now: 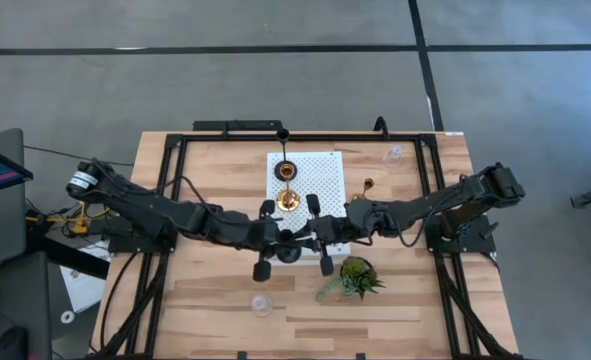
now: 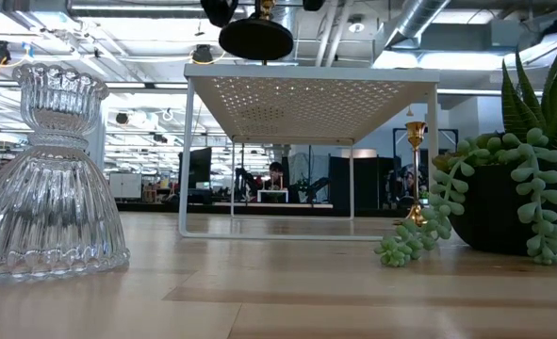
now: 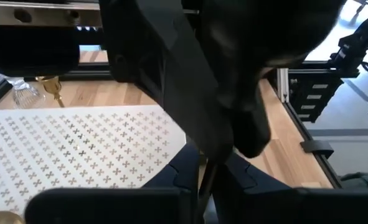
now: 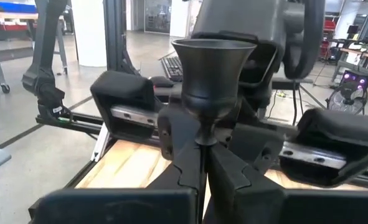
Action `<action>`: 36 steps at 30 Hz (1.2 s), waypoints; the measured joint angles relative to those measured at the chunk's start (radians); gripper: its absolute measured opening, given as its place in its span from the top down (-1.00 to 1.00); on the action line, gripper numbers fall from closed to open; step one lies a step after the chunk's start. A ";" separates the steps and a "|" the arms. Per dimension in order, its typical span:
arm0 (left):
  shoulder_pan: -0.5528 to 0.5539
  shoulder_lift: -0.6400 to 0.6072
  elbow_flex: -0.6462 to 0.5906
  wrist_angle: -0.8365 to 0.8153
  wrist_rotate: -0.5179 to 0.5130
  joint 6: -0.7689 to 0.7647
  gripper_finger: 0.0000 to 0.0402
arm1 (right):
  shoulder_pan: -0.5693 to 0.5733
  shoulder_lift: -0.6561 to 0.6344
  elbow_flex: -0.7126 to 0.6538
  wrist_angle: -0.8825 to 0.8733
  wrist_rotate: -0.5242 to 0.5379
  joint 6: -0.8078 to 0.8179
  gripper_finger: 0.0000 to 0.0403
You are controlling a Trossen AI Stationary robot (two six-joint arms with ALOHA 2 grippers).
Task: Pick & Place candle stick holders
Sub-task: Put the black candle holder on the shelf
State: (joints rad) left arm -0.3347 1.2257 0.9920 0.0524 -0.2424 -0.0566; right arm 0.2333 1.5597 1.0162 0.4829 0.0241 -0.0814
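My right gripper point(image 4: 203, 163) pinches the black holder's point(image 4: 207, 81) stem; left gripper point(image 1: 266, 240) prob. on it too, can't tell. Lower upright onto white board point(image 1: 320, 170), w/o bumping gold holder point(image 1: 289, 198).

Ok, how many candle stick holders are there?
6. Held black holder in the right gripper; other black holder at the board's far edge; gold holder on it; second gold holder beside it; far glass holder far right; near glass holder in front.
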 joint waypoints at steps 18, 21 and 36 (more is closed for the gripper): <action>-0.044 -0.080 0.000 -0.052 -0.003 -0.001 0.84 | 0.001 -0.074 0.000 -0.113 0.017 -0.015 1.00; -0.045 -0.083 0.000 -0.068 0.017 -0.004 0.84 | 0.002 -0.105 -0.001 -0.159 0.035 -0.023 1.00; -0.132 -0.082 0.000 -0.074 0.014 -0.003 0.84 | -0.005 -0.320 -0.002 -0.470 0.224 -0.007 1.00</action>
State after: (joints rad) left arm -0.4667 1.1435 0.9920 -0.0216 -0.2283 -0.0597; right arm 0.2284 1.2398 1.0145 0.0128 0.2480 -0.0885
